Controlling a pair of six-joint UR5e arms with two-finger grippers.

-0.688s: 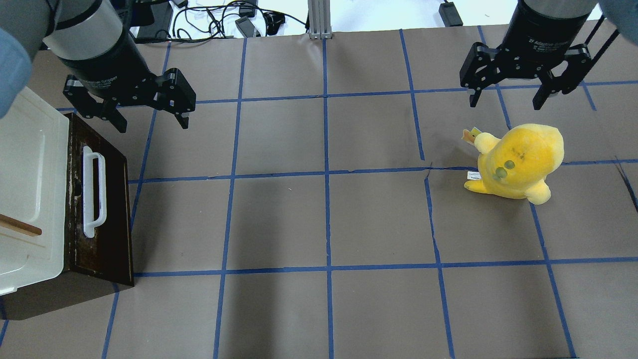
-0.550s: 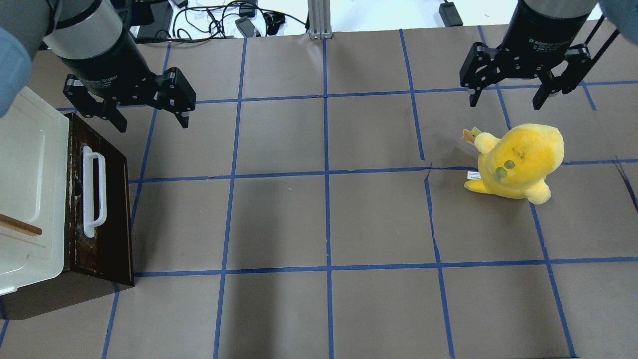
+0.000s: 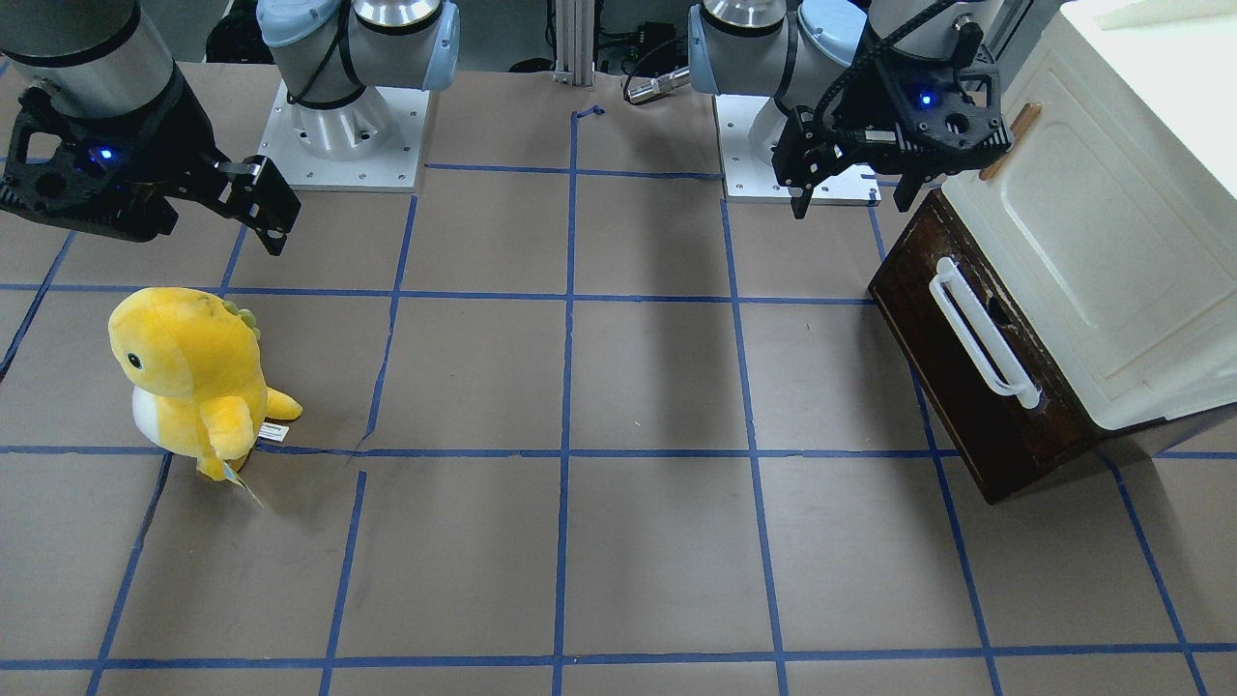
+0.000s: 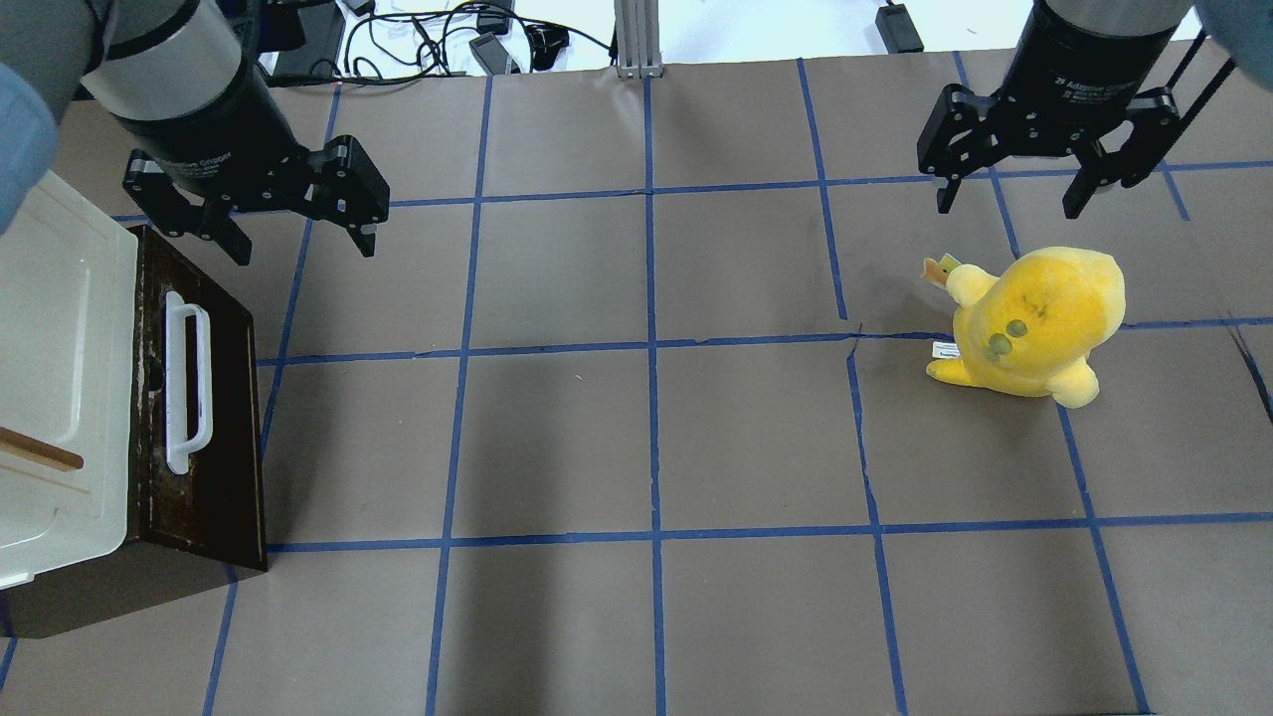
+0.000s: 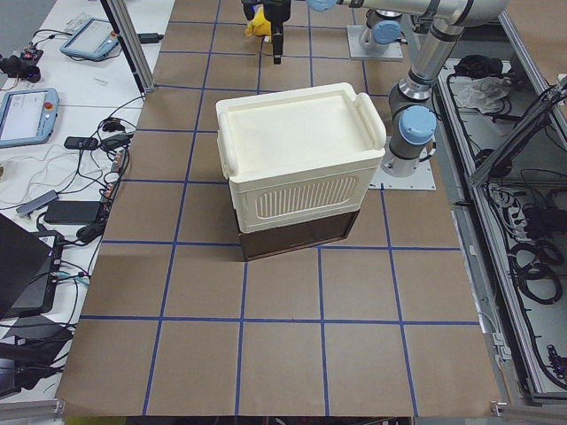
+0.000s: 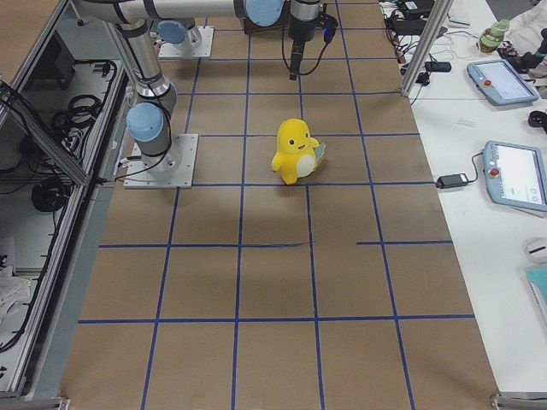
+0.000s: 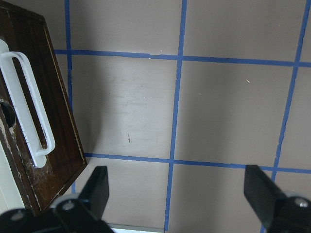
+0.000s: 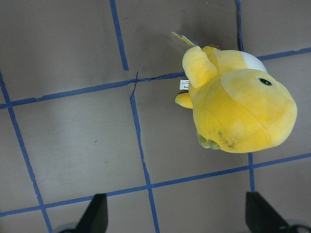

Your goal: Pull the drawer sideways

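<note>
Overhead exterior view: the drawer (image 4: 224, 438) sits at the bottom of a cream cabinet (image 4: 60, 378) at the left end of the table (image 4: 646, 438). Its dark wooden front faces the table's middle and lies close against the cabinet body. A long white handle (image 4: 175, 398) runs along the front. A small wooden handle (image 4: 40, 452) sticks out from the cabinet's cream panel above it.

The left gripper (image 4: 303, 249) hangs over the table near the far end of the drawer front, apart from the white handle. Its fingers are spread wide and hold nothing. In the left wrist view both fingers (image 7: 97, 189) frame bare table, with the drawer and its handle off to the view's left, untouched.

The right gripper (image 4: 1006, 207) hovers at the table's other end, fingers also spread and empty, just behind a yellow plush (image 4: 1034, 318) that stands on the table. It is well apart from the drawer. In the right wrist view the plush lies ahead of the fingers without touching them.
</note>
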